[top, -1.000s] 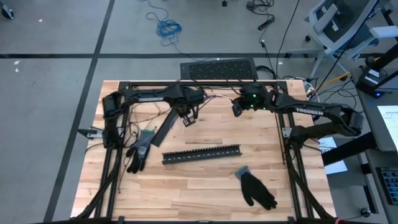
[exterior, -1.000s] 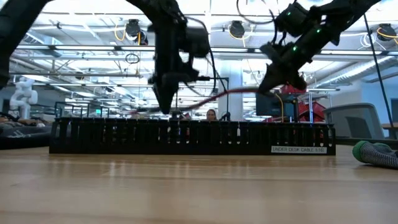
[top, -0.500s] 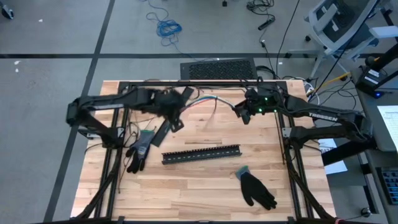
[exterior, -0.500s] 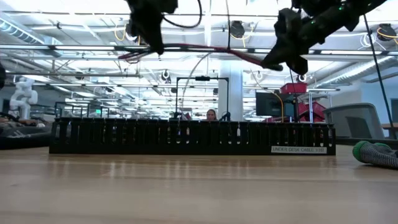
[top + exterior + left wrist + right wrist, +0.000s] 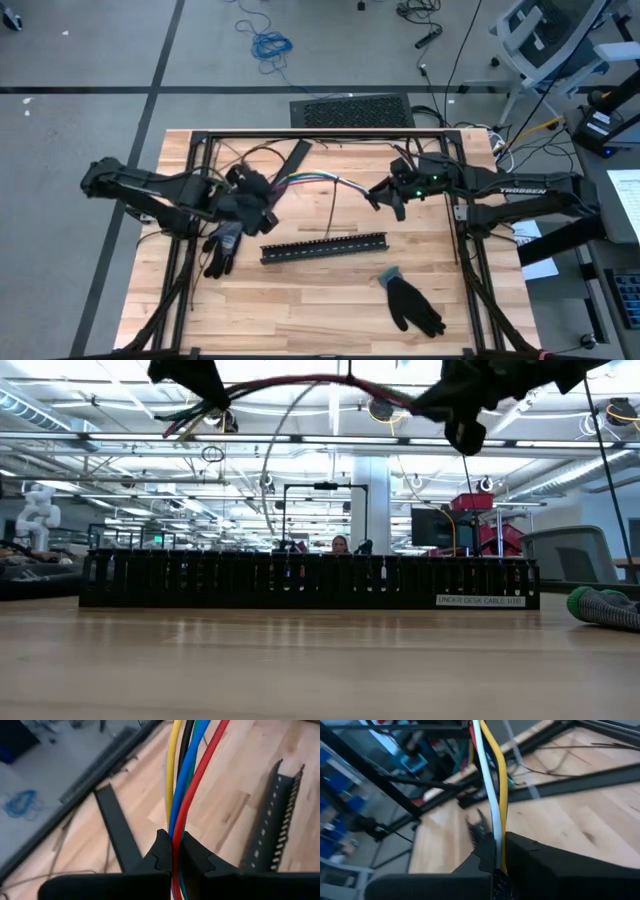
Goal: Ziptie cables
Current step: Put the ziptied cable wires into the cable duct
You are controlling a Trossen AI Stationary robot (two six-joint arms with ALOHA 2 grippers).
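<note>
High view: cables (image 5: pixel 318 181) span frame centre between left gripper (image 5: pixel 262 199) and right gripper (image 5: pixel 385 193), above black slotted strip (image 5: pixel 324 247). Wrist views only: fingers of each pinch bundle ends. Low view: cables (image 5: pixel 300 382) arc along top, clear of strip.

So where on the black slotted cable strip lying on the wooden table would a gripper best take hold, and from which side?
Probably from straight above, fingers straddling the narrow width near one end of the black slotted cable strip. It lies flat and long on the wooden table, its side walls standing upright in the low view, so a top-down pinch looks most secure. Both the left gripper and right gripper are shut on the coloured cables.
</note>
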